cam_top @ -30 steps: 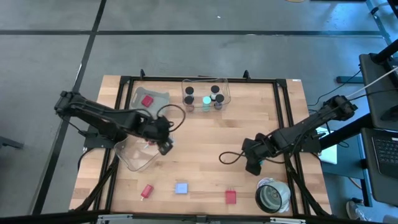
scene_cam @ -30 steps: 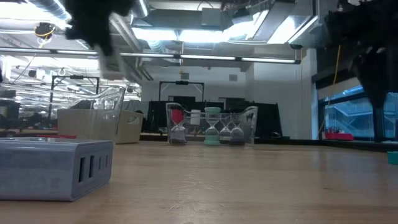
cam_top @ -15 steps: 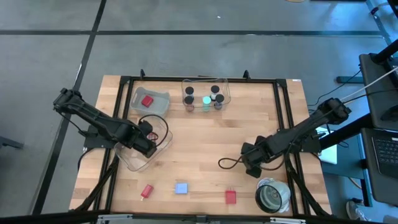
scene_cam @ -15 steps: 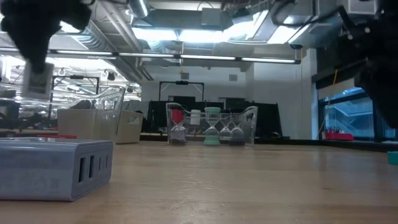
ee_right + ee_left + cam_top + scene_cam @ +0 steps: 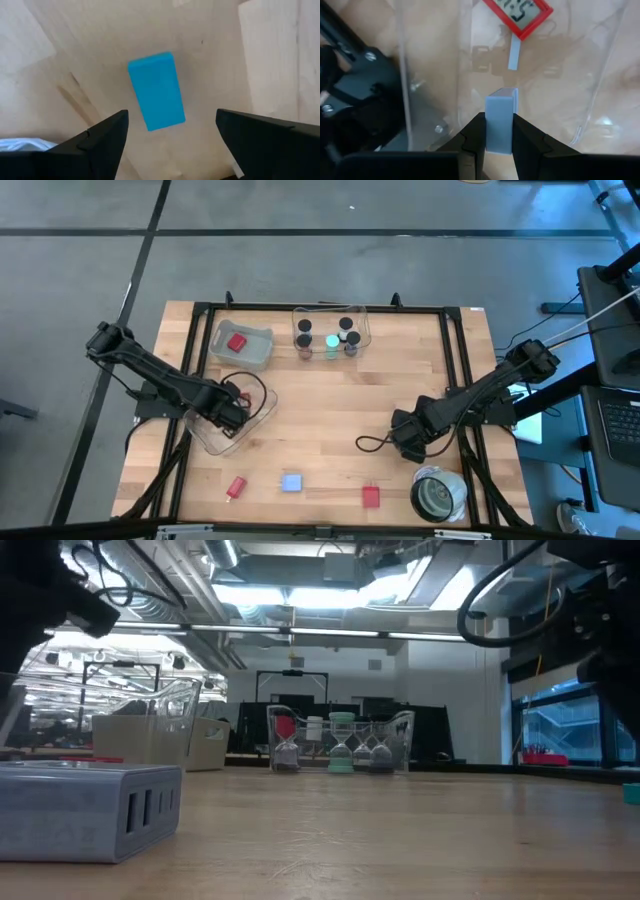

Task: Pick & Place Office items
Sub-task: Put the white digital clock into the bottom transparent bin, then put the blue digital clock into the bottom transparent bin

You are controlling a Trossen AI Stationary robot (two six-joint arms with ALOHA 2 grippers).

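The left pincer hangs over the clear bin near the table's left edge, its fingers clamped on a small grey-blue block; a red-framed timer lies in that bin. The right pincer, fingers spread wide and holding nothing, hovers over a bright blue eraser block lying flat on the wood near the right edge. Near the front edge lie two red pieces and a pale blue block.
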